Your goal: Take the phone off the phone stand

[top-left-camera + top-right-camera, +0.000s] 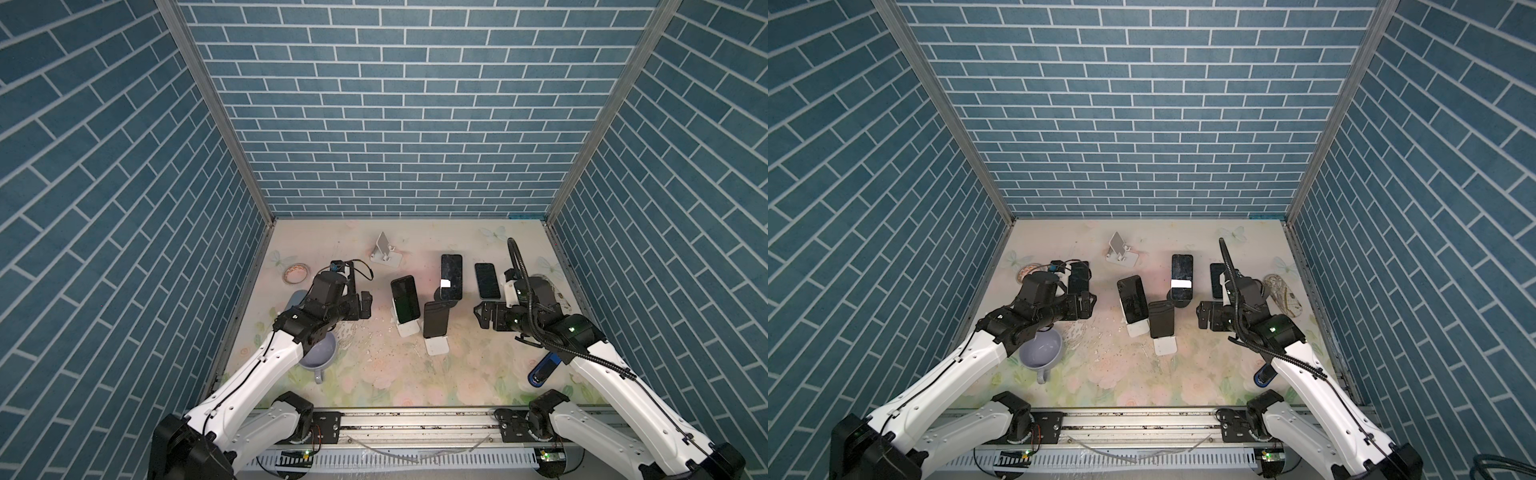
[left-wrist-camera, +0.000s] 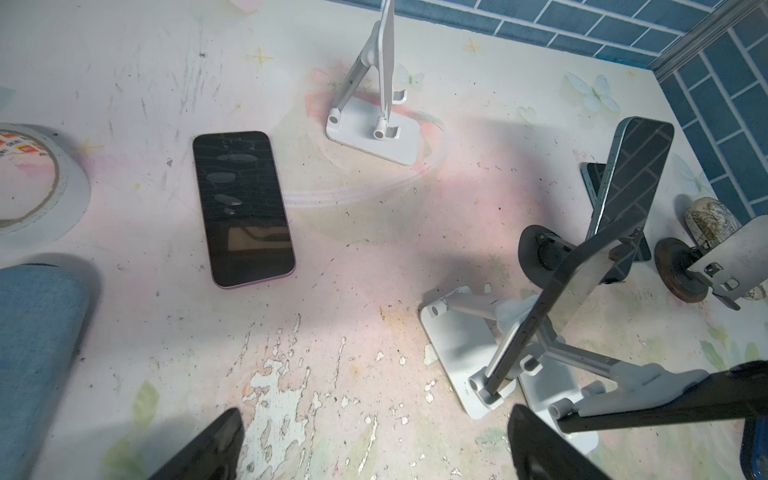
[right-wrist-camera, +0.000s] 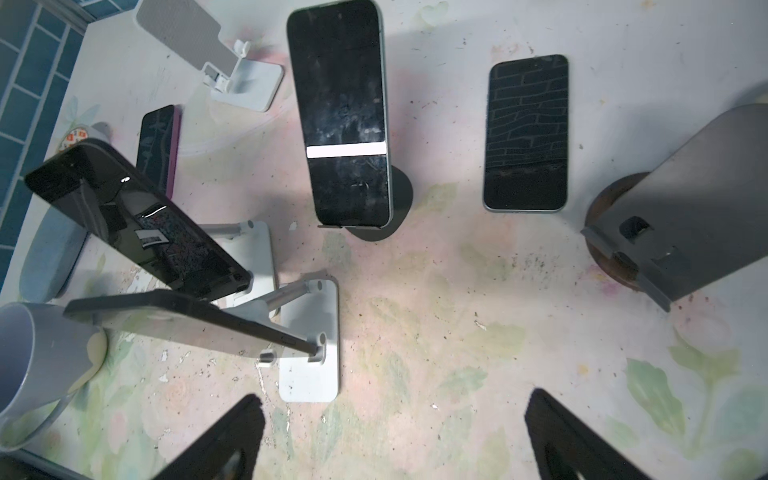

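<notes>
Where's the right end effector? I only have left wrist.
Observer: Right end effector hangs open, right of the front propped phone, not touching it.
Operator: Anything under my left arm?
Observer: An upright grey mug, partly beneath it.
Operator: Any mark on the phone on the black stand?
Observer: A white strip crosses its screen.
</notes>
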{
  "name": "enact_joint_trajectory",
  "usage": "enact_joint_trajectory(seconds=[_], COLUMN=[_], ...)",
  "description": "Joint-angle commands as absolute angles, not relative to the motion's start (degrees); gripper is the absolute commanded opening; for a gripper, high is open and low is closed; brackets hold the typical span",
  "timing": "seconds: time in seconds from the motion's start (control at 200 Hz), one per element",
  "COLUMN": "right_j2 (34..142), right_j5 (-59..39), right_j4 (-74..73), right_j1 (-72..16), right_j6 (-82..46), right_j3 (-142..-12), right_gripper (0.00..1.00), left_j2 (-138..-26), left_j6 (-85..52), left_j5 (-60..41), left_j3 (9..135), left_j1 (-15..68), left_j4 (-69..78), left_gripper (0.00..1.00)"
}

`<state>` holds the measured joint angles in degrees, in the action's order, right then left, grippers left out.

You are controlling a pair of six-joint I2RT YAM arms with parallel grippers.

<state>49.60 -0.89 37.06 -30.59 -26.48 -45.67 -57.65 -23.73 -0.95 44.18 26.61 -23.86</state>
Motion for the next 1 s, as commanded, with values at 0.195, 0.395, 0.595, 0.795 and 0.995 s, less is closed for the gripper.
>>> enact_joint_trajectory(seconds=[0.195, 0.395, 0.595, 0.795, 0.995], right_j2=[53.1, 54.3, 54.8, 57.7, 59.2], right_j5=[1.8, 9.1, 16.4, 24.9, 29.8], right_j4=[28.3, 18.7, 11.8, 9.2, 5.5], right_j1=[-40.3, -46.7, -52.1, -56.8, -61.1], right_j6=[-21.7, -21.4, -21.6, -24.5, -25.1], right_j3=[-43.2, -39.5, -37.4, -37.5, -37.0], right_gripper=[0.99, 0.99, 0.99, 0.99, 0.99], left_j2=[-58.1, -59.6, -58.3, -57.5, -57.2], left_j6=[-22.8, -23.3, -23.1, -22.5, -22.3], left_j5=[1.3, 3.0, 4.6, 5.9, 6.1], left_j3=[42.7, 42.5, 42.0, 41.7, 41.6], left_j1=[26.7, 26.6, 26.6, 26.6, 26.5], left_j4=[-17.2, -15.2, -13.8, -12.8, -12.4], left_gripper=[1.0, 1.0, 1.0, 1.0, 1.0])
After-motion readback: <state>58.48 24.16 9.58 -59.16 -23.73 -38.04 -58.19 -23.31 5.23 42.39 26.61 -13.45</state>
